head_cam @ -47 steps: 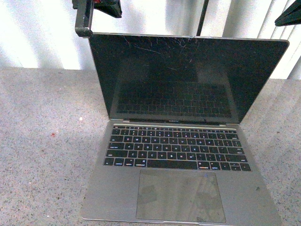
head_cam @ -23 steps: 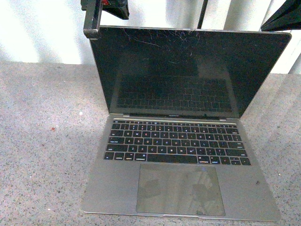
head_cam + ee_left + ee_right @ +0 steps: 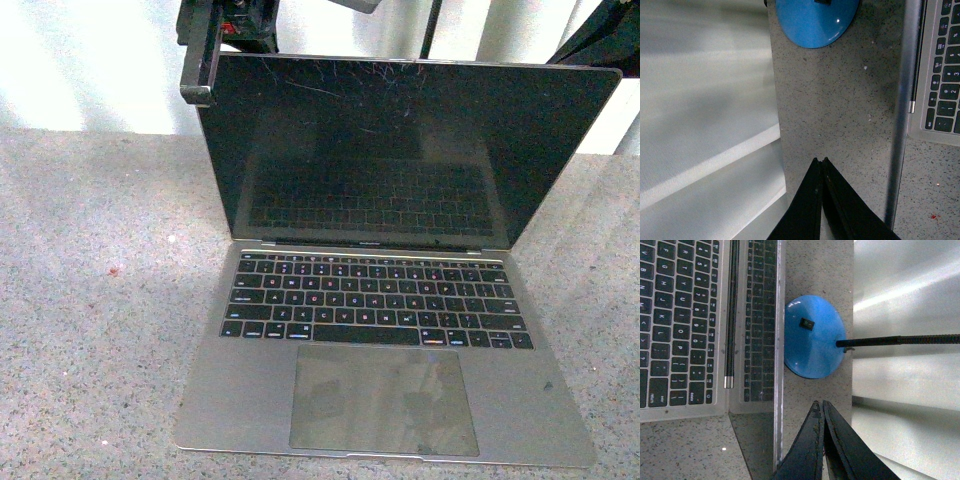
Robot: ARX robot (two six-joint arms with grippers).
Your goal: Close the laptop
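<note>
The laptop (image 3: 390,300) stands open at the centre of the speckled worktop (image 3: 90,300), base flat and grey, scratched screen raised. Compared with one second earlier, the whole unit sits slightly higher in the front view, with the lid angle apparently unchanged. The left pincer (image 3: 198,80) is at the lid's 11 o'clock corner and reaches lower beside it than before, its fingers (image 3: 810,205) pressed together on nothing, behind the lid and clear of its edge. The right pincer (image 3: 603,38) is at 1 o'clock above the lid, its fingers (image 3: 840,445) likewise pressed together, near a blue round base (image 3: 812,337) behind the screen.
</note>
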